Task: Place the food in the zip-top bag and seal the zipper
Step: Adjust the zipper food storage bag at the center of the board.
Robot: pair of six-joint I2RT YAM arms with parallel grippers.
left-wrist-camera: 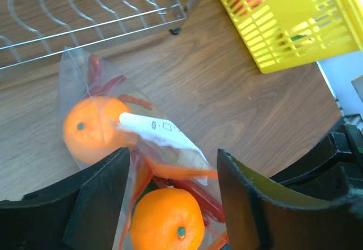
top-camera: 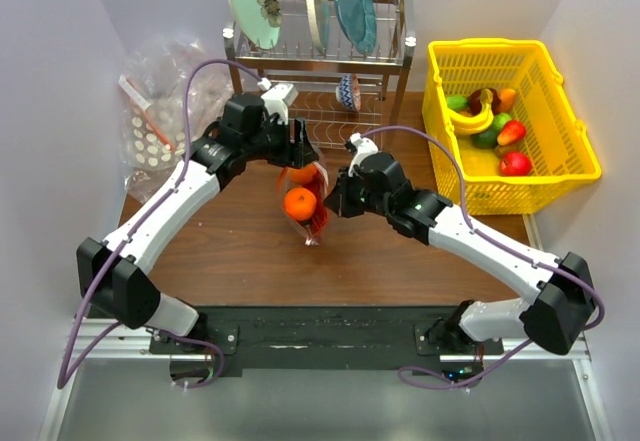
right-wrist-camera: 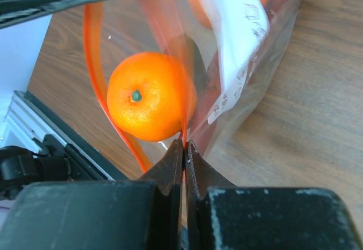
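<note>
The zip-top bag [top-camera: 312, 223] stands at mid-table between both arms. Inside it are two oranges [top-camera: 300, 203] and the red lobster [left-wrist-camera: 199, 198]; a dark green fruit [left-wrist-camera: 147, 189] barely shows beside the near orange [left-wrist-camera: 167, 219]. A white label [left-wrist-camera: 161, 136] lies on the pouch. My left gripper [left-wrist-camera: 173, 204] is open, its fingers [left-wrist-camera: 96, 204] astride the bag's top without pinching it. My right gripper [right-wrist-camera: 185, 145] is shut on the bag's edge at the orange-red zipper [right-wrist-camera: 93, 63], right beside an orange [right-wrist-camera: 148, 97].
A yellow basket [top-camera: 575, 176] of toy fruit stands at the right. A wire dish rack [top-camera: 320, 61] with plates is at the back, just behind the bag. A heap of clear dotted plastic bags [top-camera: 155, 111] lies at the back left.
</note>
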